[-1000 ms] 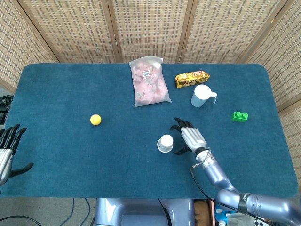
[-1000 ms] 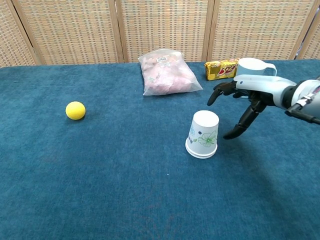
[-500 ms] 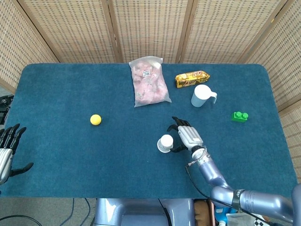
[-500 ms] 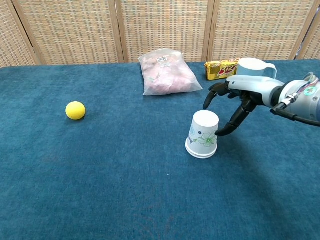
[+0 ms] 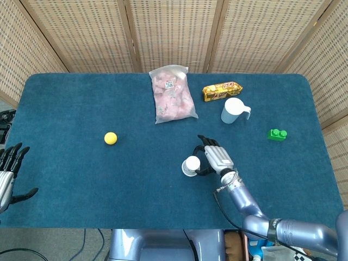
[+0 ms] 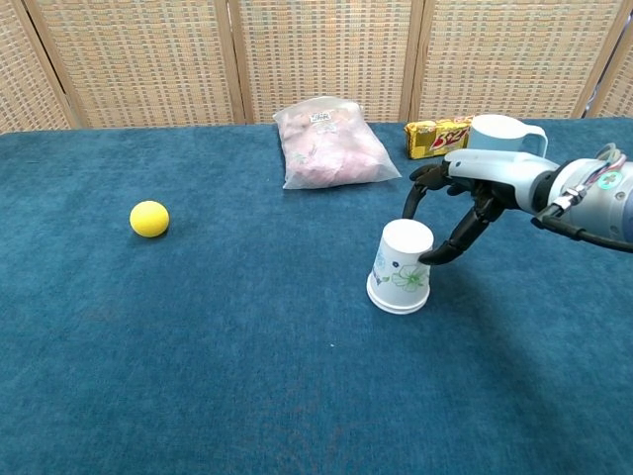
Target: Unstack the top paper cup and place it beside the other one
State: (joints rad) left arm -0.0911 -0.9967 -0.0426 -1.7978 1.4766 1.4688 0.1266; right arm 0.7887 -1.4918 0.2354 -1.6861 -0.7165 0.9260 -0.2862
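the table (image 6: 198,376) under me is covered in a matt blue cloth with a short, slightly rough, carpet-like nap. the paper cup (image 6: 402,265) by my right hand (image 6: 473,193) has a smooth, faintly satin white paper skin with a pale green flower print. my right hand has a smooth, slightly shiny grey shell with matt black fingers (image 6: 450,245), and its arm (image 5: 255,209) is glossy bluish metal. the bag (image 5: 173,94) is frosted, dull, crinkled plastic. the snack pack (image 5: 222,91) is glossy foil-like wrap. the ball (image 6: 149,219) looks matt yellow. the mug (image 5: 234,110) is smooth pale plastic, the block (image 5: 277,134) smooth green plastic. the screens (image 6: 326,49) behind are rough woven cane in wooden frames.
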